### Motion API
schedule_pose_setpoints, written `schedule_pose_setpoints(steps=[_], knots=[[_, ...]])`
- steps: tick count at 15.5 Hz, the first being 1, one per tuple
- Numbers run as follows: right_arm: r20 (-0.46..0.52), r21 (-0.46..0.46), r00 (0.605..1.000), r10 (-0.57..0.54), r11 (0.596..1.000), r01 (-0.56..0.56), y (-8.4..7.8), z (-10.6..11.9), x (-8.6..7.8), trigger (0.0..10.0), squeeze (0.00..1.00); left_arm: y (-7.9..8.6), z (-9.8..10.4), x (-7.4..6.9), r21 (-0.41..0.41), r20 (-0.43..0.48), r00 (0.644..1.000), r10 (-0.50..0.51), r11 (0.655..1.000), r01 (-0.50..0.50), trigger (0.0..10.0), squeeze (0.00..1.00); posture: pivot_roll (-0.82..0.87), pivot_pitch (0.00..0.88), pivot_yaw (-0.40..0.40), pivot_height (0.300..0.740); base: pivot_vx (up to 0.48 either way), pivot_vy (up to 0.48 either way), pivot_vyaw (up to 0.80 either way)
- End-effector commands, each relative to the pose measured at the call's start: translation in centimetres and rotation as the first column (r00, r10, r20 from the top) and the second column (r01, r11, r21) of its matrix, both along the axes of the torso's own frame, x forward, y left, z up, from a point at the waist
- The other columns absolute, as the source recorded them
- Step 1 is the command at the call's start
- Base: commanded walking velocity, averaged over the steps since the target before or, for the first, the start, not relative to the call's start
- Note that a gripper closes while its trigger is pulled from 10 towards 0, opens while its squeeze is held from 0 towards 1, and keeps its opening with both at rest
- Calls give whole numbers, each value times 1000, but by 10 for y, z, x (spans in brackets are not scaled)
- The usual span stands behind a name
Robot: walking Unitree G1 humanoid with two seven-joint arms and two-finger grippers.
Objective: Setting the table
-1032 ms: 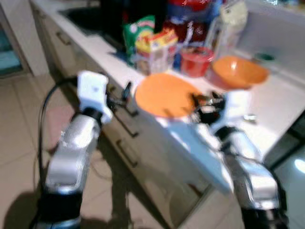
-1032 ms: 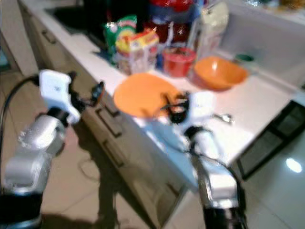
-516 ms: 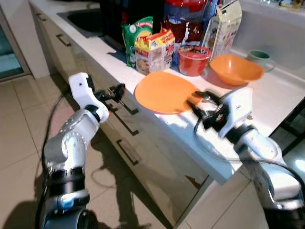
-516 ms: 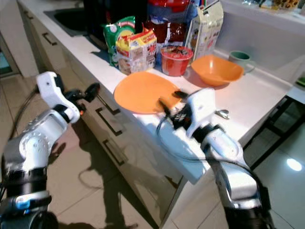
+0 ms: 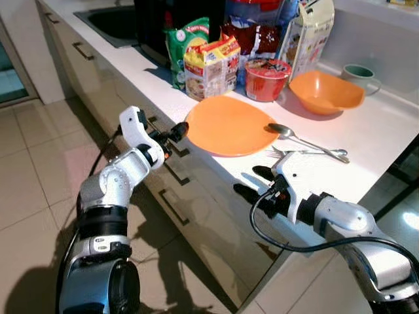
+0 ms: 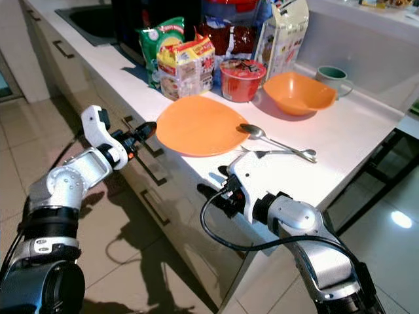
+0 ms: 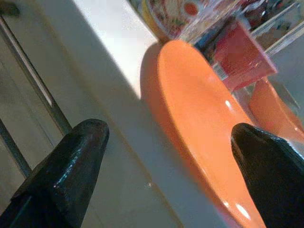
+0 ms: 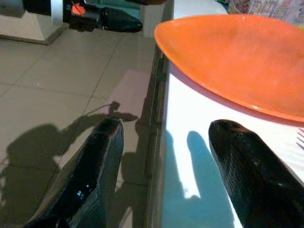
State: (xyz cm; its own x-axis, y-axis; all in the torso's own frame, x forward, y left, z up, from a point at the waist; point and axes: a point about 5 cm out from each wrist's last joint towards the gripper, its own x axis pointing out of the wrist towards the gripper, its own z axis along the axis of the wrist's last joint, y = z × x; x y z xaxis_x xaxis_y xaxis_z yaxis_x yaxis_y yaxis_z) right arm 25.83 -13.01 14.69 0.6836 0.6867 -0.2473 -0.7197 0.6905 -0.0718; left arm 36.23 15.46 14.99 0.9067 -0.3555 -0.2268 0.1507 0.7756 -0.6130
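Approaching the plate [image 5: 228,124] at the counter [image 5: 366,163] front edge, keep both open hands, left hand [image 5: 175,133] and right hand [image 5: 252,183], level with its rim.

My head views are sharp and brightly lit. Glare whitens the white countertop [image 5: 366,140], and my arms cast shadows on the beige floor tiles [image 5: 33,176]. Up close, my black fingertips [image 7: 71,171] look soft.

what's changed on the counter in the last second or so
The right claw has backed to the counter edge, open and empty. A spoon and fork now lie right of the orange plate. The left claw stays open beside the plate; plate and bowl unmoved.
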Motion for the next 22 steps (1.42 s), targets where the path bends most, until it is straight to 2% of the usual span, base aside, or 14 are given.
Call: schedule_pose_setpoints(steps=[1,2,4,7,15,16,17,18,19,22], knots=[[0,-11,1000,11,1000,-11,0,2,-2,10000,0,-3,2,3,15,9,1000,-13,1000,12,10000,0,-5,0,-13,740,0,0,0],[2,-10,1000,2,1000,-2,-1,3,-1,10000,0,-2,-1,6,57,1,1000,-7,998,6,10000,0,-10,0,-10,740,0,0,0],[0,-10,1000,-6,1000,6,-2,4,-1,10000,0,0,-2,11,76,1,1000,7,997,-7,10000,0,-12,0,-8,740,0,0,0],[-7,-12,1000,-11,1000,11,-2,4,-1,10000,0,-9,0,14,35,11,999,-35,999,34,10000,0,-15,0,-7,740,0,0,0],[-11,-21,1000,-8,1000,8,-3,3,-1,10000,0,-31,-4,16,29,10,992,-124,992,124,10000,0,-19,0,-9,740,0,0,0],[-9,-21,1000,-8,1000,8,-3,3,-1,10000,0,-33,-6,16,32,-1,992,-126,991,126,5412,0,-21,0,-8,740,0,0,0],[-8,-22,1000,-8,1000,8,-3,3,-1,10000,0,-33,-7,17,33,-5,992,-128,991,128,5412,0,-21,0,-8,740,0,0,0],[-8,-24,1000,-7,1000,7,-3,3,-1,10000,0,-36,-8,16,35,-9,990,-139,990,139,902,0,-21,0,-9,740,0,0,0],[-7,-25,1000,-7,1000,7,-3,3,-1,10000,0,-37,-8,16,35,-9,989,-145,989,146,0,0,-21,0,-9,740,0,0,0],[-7,-28,1000,-5,1000,4,-3,3,0,10000,0,-40,-9,14,35,-10,985,-170,985,170,0,0,-19,0,-10,740,0,0,0]])
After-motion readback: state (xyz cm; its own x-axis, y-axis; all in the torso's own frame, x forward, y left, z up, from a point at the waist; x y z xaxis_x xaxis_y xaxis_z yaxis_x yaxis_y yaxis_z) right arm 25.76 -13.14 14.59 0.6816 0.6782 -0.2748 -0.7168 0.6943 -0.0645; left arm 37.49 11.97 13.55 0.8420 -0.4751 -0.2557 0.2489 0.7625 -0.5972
